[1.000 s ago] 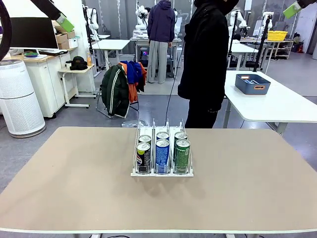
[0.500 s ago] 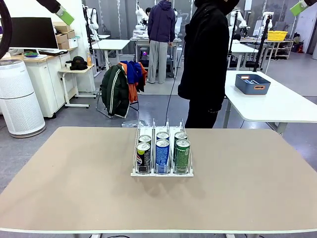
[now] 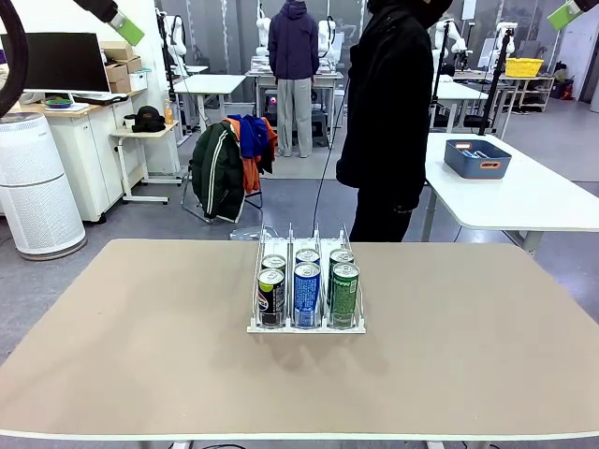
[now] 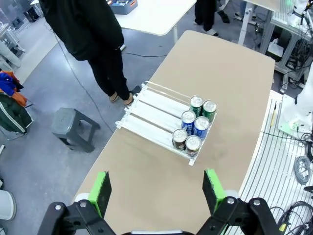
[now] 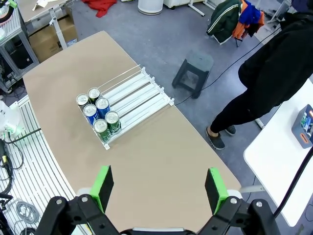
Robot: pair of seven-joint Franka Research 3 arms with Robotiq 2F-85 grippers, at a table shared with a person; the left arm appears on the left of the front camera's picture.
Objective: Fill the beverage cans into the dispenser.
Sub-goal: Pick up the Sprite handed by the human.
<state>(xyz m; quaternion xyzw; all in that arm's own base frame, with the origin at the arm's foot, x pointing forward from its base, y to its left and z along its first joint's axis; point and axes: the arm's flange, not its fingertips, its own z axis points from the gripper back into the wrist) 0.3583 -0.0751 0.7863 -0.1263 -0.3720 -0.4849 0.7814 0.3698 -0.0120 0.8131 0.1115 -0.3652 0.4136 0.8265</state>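
The dispenser [image 3: 307, 245] stands mid-table, a white base with three wire-railed lanes. Several beverage cans fill its near end, two per lane: black [image 3: 270, 297] on the left, blue-and-white [image 3: 307, 295] in the middle, green [image 3: 343, 295] on the right. Both arms hang high above the table. My left gripper [image 4: 157, 191] is open with nothing between its fingers and looks down on the dispenser [image 4: 146, 110] and the cans [image 4: 194, 128]. My right gripper [image 5: 159, 188] is open and bare too, high up, well to the right of the dispenser [image 5: 139, 93] and cans [image 5: 98, 115]. Their green pads [image 3: 124, 28] peek in at the front view's top corners.
A person in black [image 3: 388, 112] stands at the table's far edge behind the dispenser. A blue bin [image 3: 477, 157] sits on a white side table to the right. A grey stool [image 5: 195, 68] stands on the floor beyond the far edge. The tan tabletop [image 3: 140, 355] around the dispenser is bare.
Both grippers' green pads have risen slightly toward the top corners of the front view. The cans and dispenser have not moved.
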